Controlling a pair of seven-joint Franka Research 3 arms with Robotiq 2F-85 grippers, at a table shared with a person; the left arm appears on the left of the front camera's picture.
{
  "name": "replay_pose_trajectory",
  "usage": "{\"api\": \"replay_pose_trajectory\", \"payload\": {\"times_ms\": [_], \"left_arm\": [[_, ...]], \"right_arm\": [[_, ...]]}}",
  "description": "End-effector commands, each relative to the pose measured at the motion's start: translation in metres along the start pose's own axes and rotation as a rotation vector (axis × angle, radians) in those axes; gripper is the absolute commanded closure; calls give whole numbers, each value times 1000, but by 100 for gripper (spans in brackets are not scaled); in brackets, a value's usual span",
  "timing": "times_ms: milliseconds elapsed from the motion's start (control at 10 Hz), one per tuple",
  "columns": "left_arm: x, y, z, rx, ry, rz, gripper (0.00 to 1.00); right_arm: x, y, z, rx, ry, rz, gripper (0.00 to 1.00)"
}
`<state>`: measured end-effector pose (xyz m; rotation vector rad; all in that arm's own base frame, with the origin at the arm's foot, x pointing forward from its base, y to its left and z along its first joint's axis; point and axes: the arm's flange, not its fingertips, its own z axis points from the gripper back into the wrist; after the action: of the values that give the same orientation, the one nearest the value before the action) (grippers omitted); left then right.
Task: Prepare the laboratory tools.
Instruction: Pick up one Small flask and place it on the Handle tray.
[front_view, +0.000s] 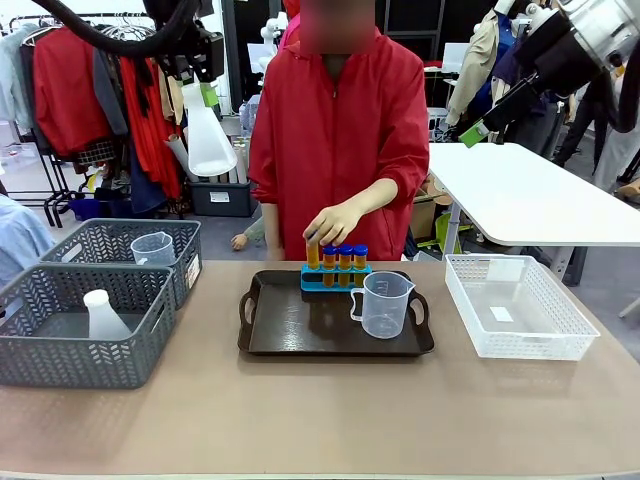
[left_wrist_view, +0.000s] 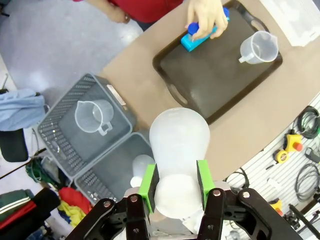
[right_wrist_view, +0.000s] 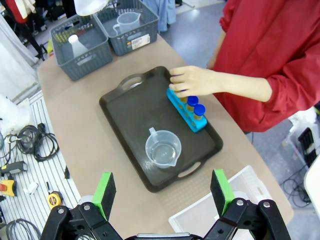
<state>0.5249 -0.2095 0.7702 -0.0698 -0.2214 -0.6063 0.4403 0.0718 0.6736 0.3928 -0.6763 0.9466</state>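
Front view: the left pincer (left_wrist_view: 176, 181) is holding a conical flask (left_wrist_view: 180, 145) up in the air.
Its green pads are gripping the flask's neck, high above the left side of the table (front_view: 300, 420), over the two grey baskets (front_view: 60, 340). A second flask (front_view: 103, 315) is standing in the nearer basket and one beaker (front_view: 152, 248) in the farther. The other beaker (front_view: 383, 305) is sitting on the brown tray (front_view: 290, 335), just beside the blue rack (front_view: 335, 280) carrying four tubes (front_view: 345, 258). A person's hand (front_view: 335, 222) is touching the leftmost tube. The right pincer (right_wrist_view: 164, 192) is hovering with its jaws spread wide, holding nothing.
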Motion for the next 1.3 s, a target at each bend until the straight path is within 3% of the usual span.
{"api": "replay_pose_trajectory", "payload": {"times_ms": [0,600,1200], "left_arm": [[0,0,0,0,0,0,100],[41,-45,-53,-22,31,-193,100],[65,-99,-112,16,-10,-359,100]], "right_arm": [[0,-1,1,6,-7,5,0],[0,-1,1,6,-7,5,0],[0,-1,1,6,-7,5,0]]}}
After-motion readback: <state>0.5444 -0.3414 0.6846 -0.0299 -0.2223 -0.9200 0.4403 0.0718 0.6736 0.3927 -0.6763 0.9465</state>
